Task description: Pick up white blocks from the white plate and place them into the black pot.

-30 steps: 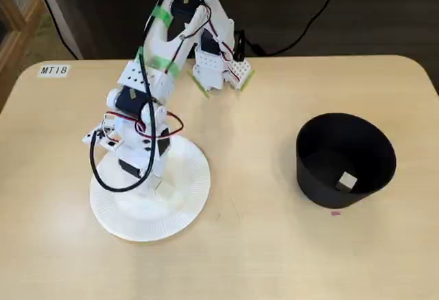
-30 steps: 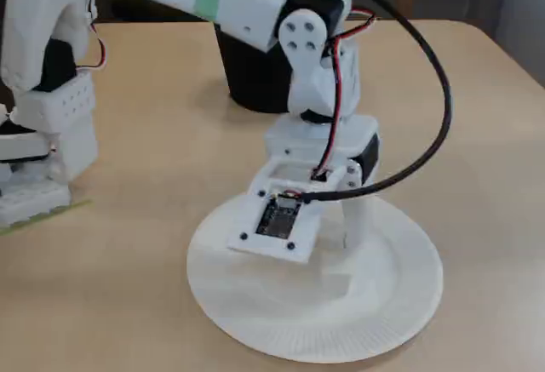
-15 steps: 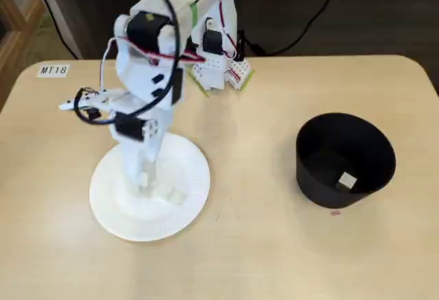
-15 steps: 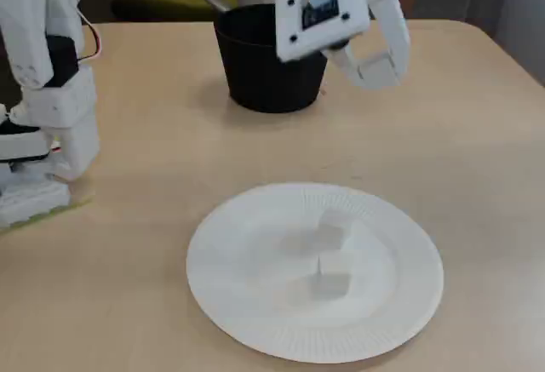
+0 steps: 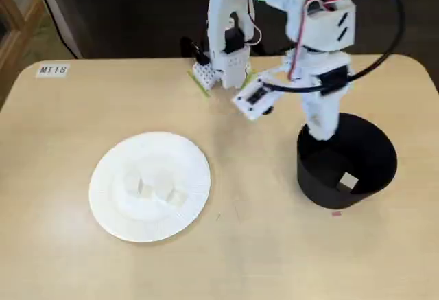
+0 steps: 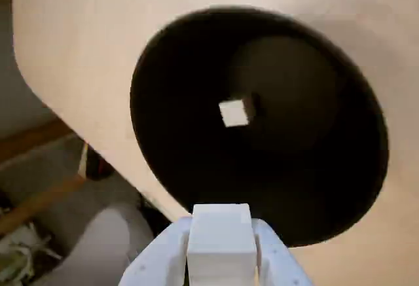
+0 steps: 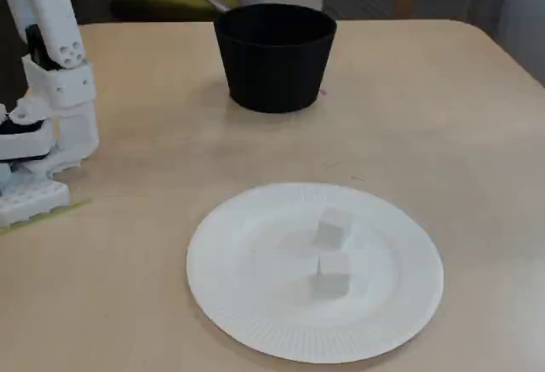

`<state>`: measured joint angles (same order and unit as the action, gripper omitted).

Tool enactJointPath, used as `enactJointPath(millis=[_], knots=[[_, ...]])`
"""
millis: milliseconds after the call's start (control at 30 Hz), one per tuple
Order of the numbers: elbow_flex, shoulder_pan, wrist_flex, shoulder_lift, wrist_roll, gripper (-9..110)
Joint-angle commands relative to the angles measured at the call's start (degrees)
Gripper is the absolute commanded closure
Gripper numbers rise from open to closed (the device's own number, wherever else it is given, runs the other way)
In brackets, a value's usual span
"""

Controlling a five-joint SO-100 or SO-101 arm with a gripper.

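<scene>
Pincer (image 6: 221,260) clamped on a white block (image 6: 221,241), above the black pot's (image 6: 170,142) rim. Another block (image 6: 234,112) lies inside the pot.

In a fixed view the plate (image 5: 149,187) lies lower left on the table (image 5: 260,245), with blocks (image 5: 159,189) near its middle; the pot (image 5: 346,161) stands to the right, well apart, one block (image 5: 348,180) inside. The gripper (image 5: 320,132) hangs over the pot's upper-left rim, clamping a held block (image 6: 221,239) at the wrist view's bottom edge
</scene>
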<state>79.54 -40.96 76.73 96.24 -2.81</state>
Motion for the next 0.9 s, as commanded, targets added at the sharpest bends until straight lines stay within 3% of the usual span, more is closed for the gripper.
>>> enactJointPath(millis=[0,167,367,500,533,667,800,867], knots=[[6.2,-3.3,-11.1,2.3,0.2,104],[13.4,-2.2,-22.1,1.9,1.9,104],[13.5,1.9,-23.3,1.0,3.3,102],[13.4,3.1,-21.6,2.0,4.6,73],[13.4,3.3,-21.3,2.3,4.5,72],[13.4,4.8,-19.7,4.2,4.7,80],[12.1,8.3,-15.7,7.2,6.9,104],[10.6,13.4,-10.5,9.9,8.6,104]])
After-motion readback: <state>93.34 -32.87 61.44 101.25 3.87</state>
